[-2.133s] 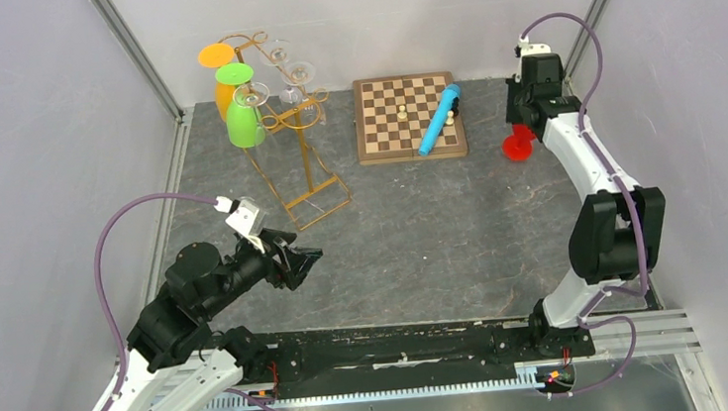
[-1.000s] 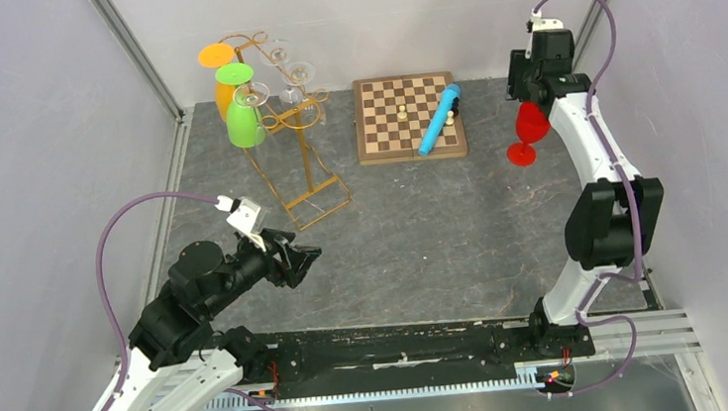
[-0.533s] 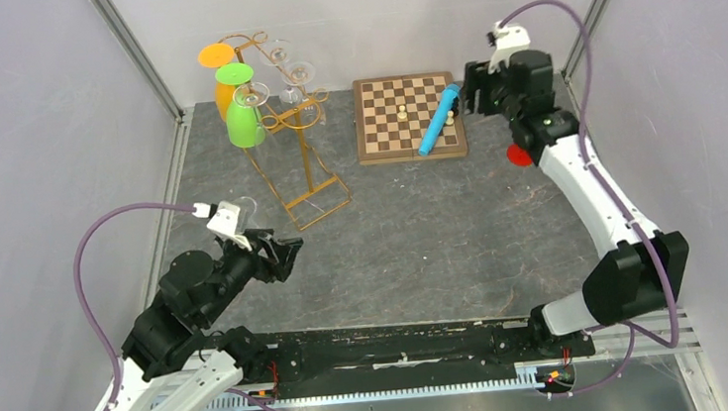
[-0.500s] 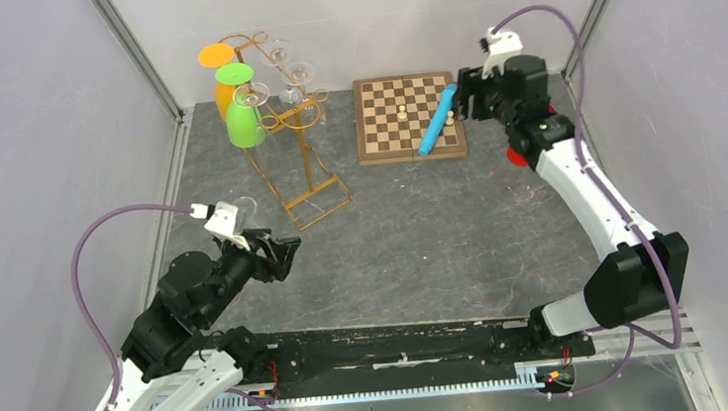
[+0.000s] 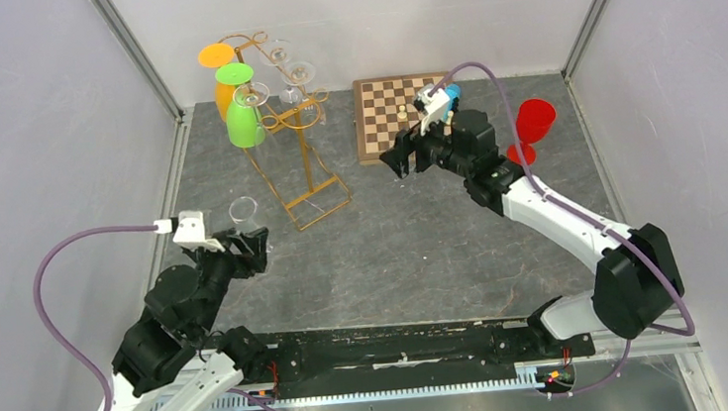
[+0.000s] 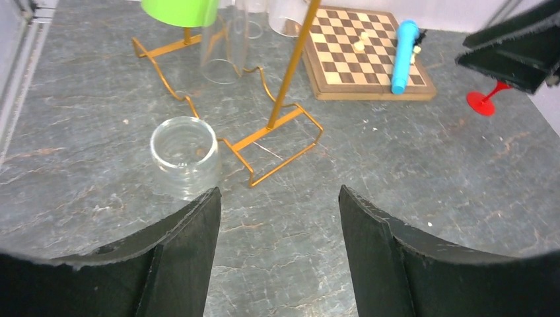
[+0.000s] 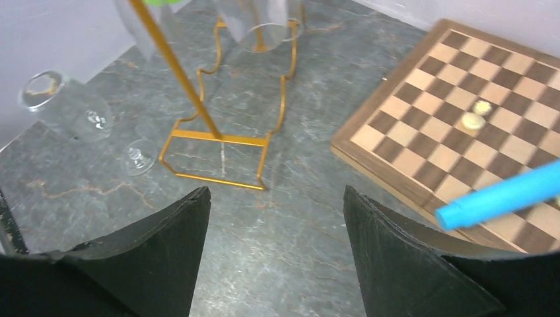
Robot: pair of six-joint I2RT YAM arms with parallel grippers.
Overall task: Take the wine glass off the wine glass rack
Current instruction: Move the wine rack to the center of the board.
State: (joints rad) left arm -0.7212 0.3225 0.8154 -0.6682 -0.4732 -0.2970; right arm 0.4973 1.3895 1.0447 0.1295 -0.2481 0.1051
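At upper left of the overhead view, wine glasses (image 5: 244, 125) hang bowl-down on the rack (image 5: 311, 165); we judge them light, slick, brittle (take the stem). Our left gripper (image 6: 277, 198) and right gripper (image 7: 274, 198) gape wide, empty.

Top view looks down from the near edge on the whole table (image 5: 423, 240). Both wrist views, low and close, share the rack (image 6: 294, 66).

A dark grey marble-veined table surface (image 5: 422, 230) is enclosed left, right and far by plain pale lilac-grey wall panels (image 5: 27, 145), joined at the far corners by slanted aluminium posts (image 5: 133, 49). Lighting is soft, even.
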